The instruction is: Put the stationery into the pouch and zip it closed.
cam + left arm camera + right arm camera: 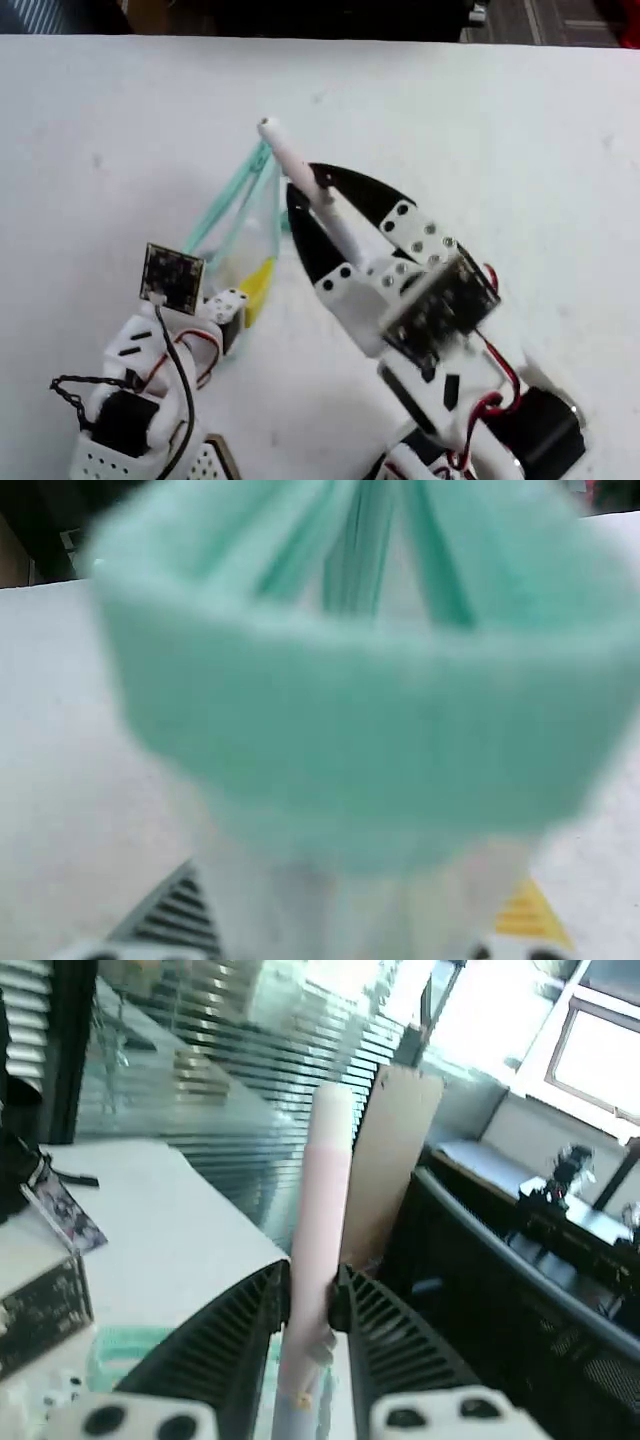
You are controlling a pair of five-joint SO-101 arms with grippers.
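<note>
- The pen (pixel 280 148) is pale, white to pink, long and thin. It is lifted off the bench (pixel 480 120), with its free end pointing away from the arms, toward the far side.
- The pen's long axis runs slanted. In the high view it forms a V with the pouch (pixel 235 210), meeting it near the pen's free end.
- The free end of the pen sits at the far, narrow end of the pouch. I cannot tell whether it already enters the opening.
- The right hand (pixel 303 180) pinches the pen near the middle between its two black fingers (pixel 240 1330), so this arm is the one that carries it.
- The pouch has clear walls with mint green edges and lies long, reaching from the pen's free end back to the left hand (pixel 240 305).
- In the left wrist view the mint band of the pouch (pixel 350 730) stands very close and blurred.
- The left hand appears clamped on the near end of the pouch, holding it for the other arm.
- In my judgement the coming move needs the pen's tip aimed down into the pouch, along its length.
</note>
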